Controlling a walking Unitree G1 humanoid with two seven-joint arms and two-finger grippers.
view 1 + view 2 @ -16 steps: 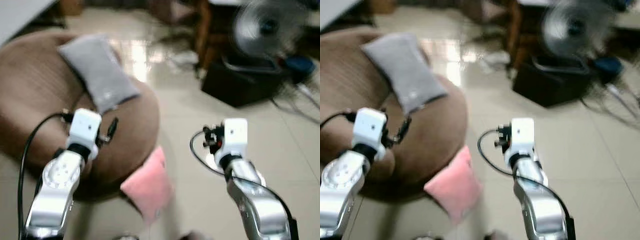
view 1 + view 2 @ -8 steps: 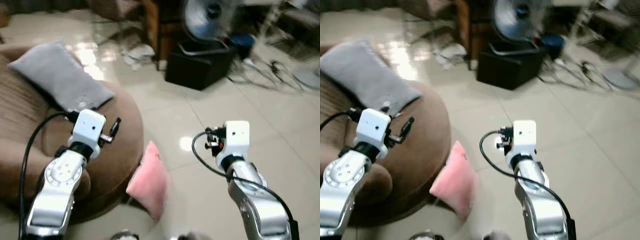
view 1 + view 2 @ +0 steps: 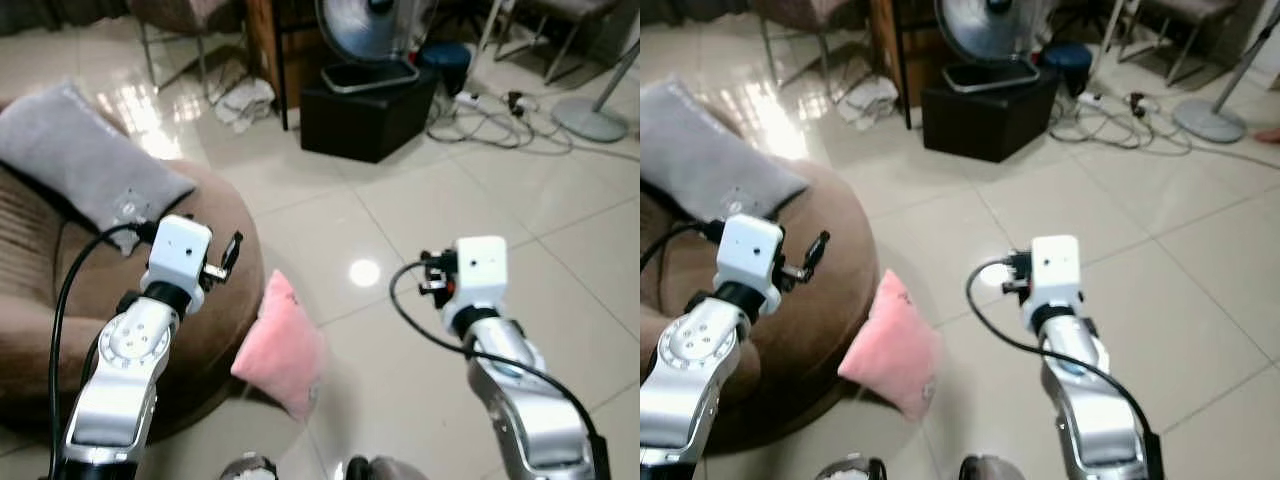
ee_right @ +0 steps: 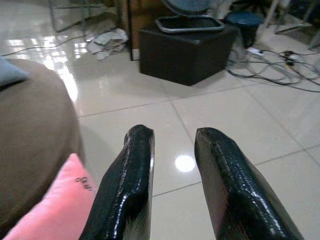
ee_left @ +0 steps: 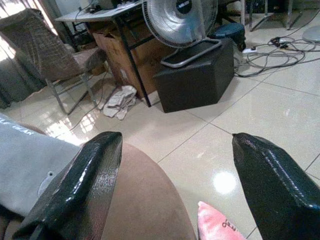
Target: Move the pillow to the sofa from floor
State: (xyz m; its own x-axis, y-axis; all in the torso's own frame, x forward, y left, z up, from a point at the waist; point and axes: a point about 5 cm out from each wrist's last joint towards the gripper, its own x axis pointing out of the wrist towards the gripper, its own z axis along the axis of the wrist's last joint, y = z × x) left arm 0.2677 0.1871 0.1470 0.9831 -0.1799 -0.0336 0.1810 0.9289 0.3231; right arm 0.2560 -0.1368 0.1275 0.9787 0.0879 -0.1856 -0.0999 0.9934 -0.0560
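Two pillows: a soft pink square pillow (image 3: pixel 281 345) lies on the tiled floor against the near right edge of the round brown sofa (image 3: pixel 215 300); a grey one (image 3: pixel 85 155) sits on top.
View change: the camera has swung right and sharpened; the pillows keep their places.
Left gripper (image 5: pixel 175 185): jaws wide apart, above the sofa edge.
Right gripper (image 4: pixel 172 175): jaws slightly apart, right of the pillow.
Meaning: nothing grasped yet.

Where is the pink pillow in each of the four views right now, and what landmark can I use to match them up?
Left eye view: pink pillow low centre, on the floor against the brown sofa.
Right eye view: low, left of centre.
Left wrist view: just a corner at the picture's edge.
Right wrist view: in the corner beside the sofa.
Shared landmark: the black box under the fan.
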